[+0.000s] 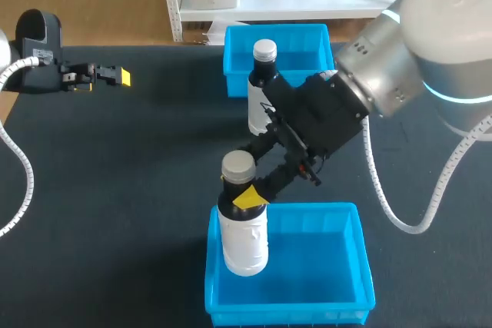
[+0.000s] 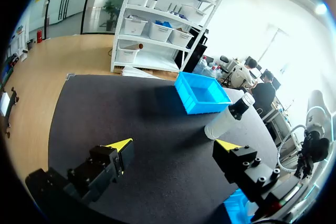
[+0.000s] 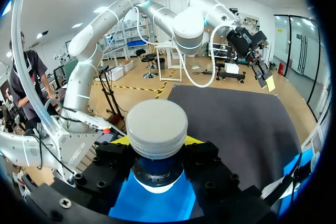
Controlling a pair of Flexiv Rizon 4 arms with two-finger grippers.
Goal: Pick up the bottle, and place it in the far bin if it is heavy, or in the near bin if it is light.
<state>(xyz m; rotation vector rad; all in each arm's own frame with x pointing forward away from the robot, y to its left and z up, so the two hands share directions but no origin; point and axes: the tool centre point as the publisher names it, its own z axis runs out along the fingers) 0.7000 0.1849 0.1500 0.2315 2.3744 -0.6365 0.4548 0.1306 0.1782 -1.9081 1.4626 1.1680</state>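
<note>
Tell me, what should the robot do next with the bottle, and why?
Probably lower the bottle a little: the right gripper is shut on its neck, and it hangs upright inside the near bin, so it looks nearly ready to release.

Bright overhead light, soft shadows, some glare

3 cameras, 1 table
My head camera looks down on the table from high behind me. My left wrist camera looks across it from the side. Both see the far bin. My right wrist camera sits close above the bottle.
</note>
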